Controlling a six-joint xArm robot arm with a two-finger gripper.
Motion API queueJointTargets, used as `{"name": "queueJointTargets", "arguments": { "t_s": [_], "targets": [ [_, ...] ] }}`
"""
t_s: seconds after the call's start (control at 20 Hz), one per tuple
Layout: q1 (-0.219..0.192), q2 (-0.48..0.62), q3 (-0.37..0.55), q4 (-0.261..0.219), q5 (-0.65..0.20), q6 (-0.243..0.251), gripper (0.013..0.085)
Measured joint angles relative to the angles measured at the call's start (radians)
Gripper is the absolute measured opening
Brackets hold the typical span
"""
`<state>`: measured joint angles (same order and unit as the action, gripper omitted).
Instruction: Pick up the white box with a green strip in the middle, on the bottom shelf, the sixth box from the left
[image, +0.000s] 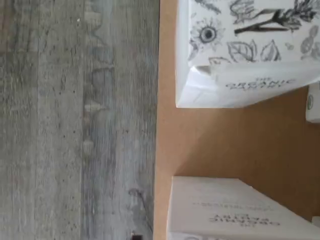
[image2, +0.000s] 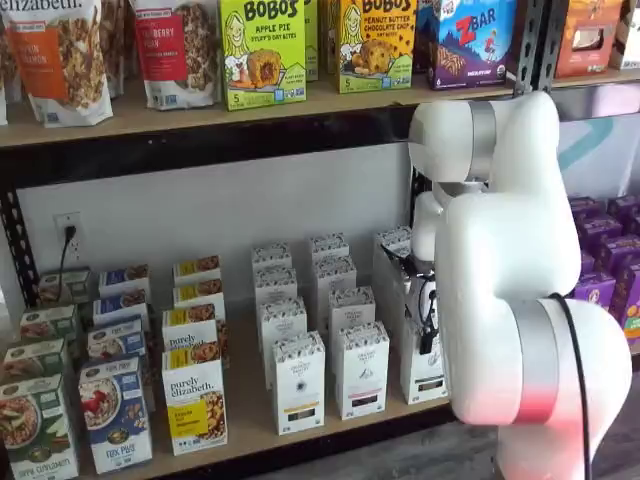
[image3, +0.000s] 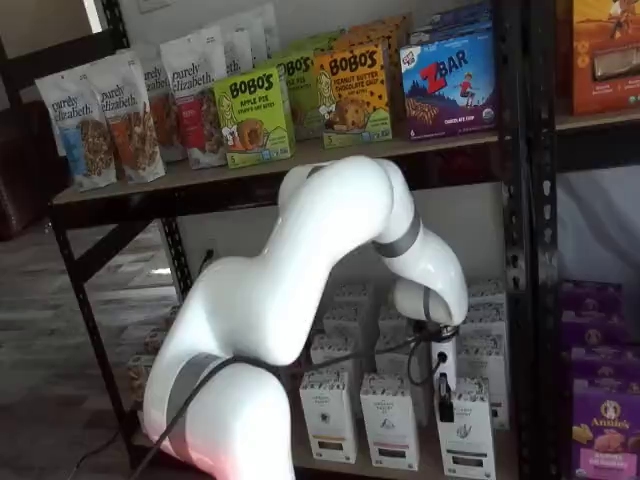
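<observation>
Tall narrow white box (image: 247, 52) with black leaf and flower drawings round its top fills one corner of the wrist view, standing on the long light-wood bottom shelf (image: 225, 142). A second plain white carton (image: 232, 210) stands apart from it on the same board, with bare wood between them, and I cannot tell from this view which of the two is the one wanted. Beyond the edge of the surface lies grey wood-grain plank flooring (image: 75, 125). In a shelf view the tall narrow white box (image2: 425, 375) stands in the front row of the bottom shelf (image2: 250, 425), at the right end of three matching speckled cartons, partly hidden by the big white robot arm (image2: 520, 300). A purely elizabeth box with a yellow panel (image2: 195, 405) sits further left. The end effector (image2: 428, 338) hangs just above and in front of the box's top, only a dark finger and a cable showing. In a shelf view from the other side, the tall narrow white box (image3: 466, 435) stands rightmost in the front row, beside the black perforated metal rack post (image3: 515, 250). The end effector (image3: 444, 405) reaches down to its upper left corner, seen side-on, so I cannot tell whether it is released or clenched.
</observation>
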<state>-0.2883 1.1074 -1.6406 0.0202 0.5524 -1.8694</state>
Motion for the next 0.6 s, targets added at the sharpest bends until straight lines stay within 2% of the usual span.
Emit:
{"name": "queueJointTargets", "arguments": {
  "t_s": [0.05, 0.1, 0.2, 0.3, 0.45, 0.6],
  "targets": [
    [0.001, 0.002, -0.002, -0.006, 0.003, 0.006, 0.0770],
    [0.001, 0.002, -0.001, -0.006, 0.002, 0.007, 0.0770],
    [0.002, 0.001, 0.005, -0.006, -0.006, 0.007, 0.0690],
    [0.002, -0.006, 0.028, 0.009, -0.040, -0.007, 0.0690],
    [-0.002, -0.017, 0.045, 0.007, -0.045, -0.009, 0.0690],
    [-0.005, -0.030, 0.064, 0.001, -0.049, -0.006, 0.0610]
  ]
}}
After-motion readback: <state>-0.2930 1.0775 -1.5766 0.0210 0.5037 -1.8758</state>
